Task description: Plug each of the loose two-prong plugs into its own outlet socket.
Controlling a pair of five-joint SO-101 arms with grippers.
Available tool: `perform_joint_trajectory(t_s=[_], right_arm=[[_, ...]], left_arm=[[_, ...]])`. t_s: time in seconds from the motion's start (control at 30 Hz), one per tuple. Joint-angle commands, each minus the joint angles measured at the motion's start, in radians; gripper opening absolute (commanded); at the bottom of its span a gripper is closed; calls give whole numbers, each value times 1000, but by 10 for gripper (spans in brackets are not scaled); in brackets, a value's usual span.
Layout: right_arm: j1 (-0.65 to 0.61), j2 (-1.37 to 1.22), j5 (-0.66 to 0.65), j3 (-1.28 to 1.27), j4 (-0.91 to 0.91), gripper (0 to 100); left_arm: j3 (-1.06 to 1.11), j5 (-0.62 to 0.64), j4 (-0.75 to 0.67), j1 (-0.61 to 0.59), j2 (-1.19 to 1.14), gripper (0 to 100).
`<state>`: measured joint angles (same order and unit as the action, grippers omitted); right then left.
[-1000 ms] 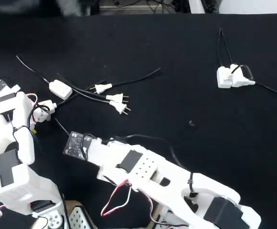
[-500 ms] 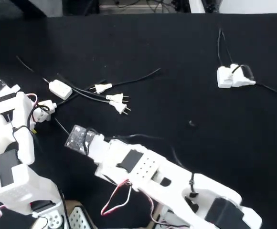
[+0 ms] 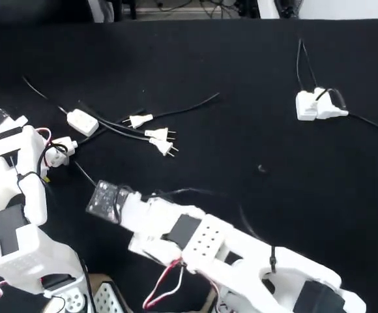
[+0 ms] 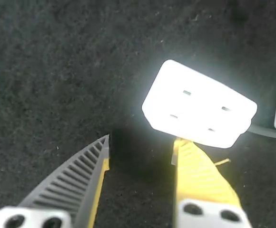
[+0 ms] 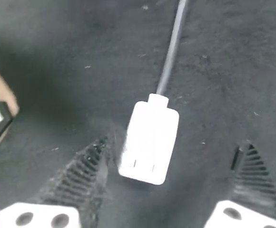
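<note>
A: How is the left gripper [image 4: 141, 141] seen?
B: Spread open, nothing held; a socket [image 4: 200, 116] is found just beside one fingertip, by the table's [image 3: 241, 59] left edge
A: And the right gripper [image 5: 173, 145]?
B: Opened wide around a corded socket [image 5: 150, 142], not gripped; three plugs [image 3: 159, 134] are seen loose just left of the table's middle

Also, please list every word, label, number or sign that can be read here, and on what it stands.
No text can be read in any view.
White plastic outlet block: only plain slots, no print.
White rectangular socket on a grey cable: blank.
Three white two-prong plugs on the black table: too small to tell.
</note>
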<state>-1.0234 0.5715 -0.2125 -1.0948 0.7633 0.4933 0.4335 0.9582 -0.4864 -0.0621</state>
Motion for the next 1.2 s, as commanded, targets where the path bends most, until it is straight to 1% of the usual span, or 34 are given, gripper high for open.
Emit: perform_joint_trajectory(t_s=[0.0, 0.13, 0.3, 0.5, 0.63, 0.67, 0.77, 0.83, 1.0, 1.17], right_arm=[[-21, 35, -66, -1, 9, 378], [14, 35, -160, -22, 5, 378], [107, 35, -215, -22, 3, 378], [157, 35, -282, -22, 9, 378], [164, 35, -269, -13, 9, 378], [157, 39, -238, -12, 9, 378], [103, 41, -80, 19, 11, 378], [66, 35, -23, 25, 8, 378], [41, 35, -74, 2, 2, 378], [43, 33, -74, 1, 2, 378]], left_arm=[[-31, -8, -11, -7, 9, 219], [-30, -8, -11, -7, 9, 219], [-27, -8, -11, -7, 9, 219], [-25, -8, -11, -7, 9, 219], [-25, -8, -11, -7, 9, 219], [-25, -8, -11, -7, 9, 219], [-25, -8, -11, -7, 9, 219], [-27, -8, -11, -7, 9, 219], [-27, -8, -11, -7, 9, 219], [-27, -8, -11, -7, 9, 219]])
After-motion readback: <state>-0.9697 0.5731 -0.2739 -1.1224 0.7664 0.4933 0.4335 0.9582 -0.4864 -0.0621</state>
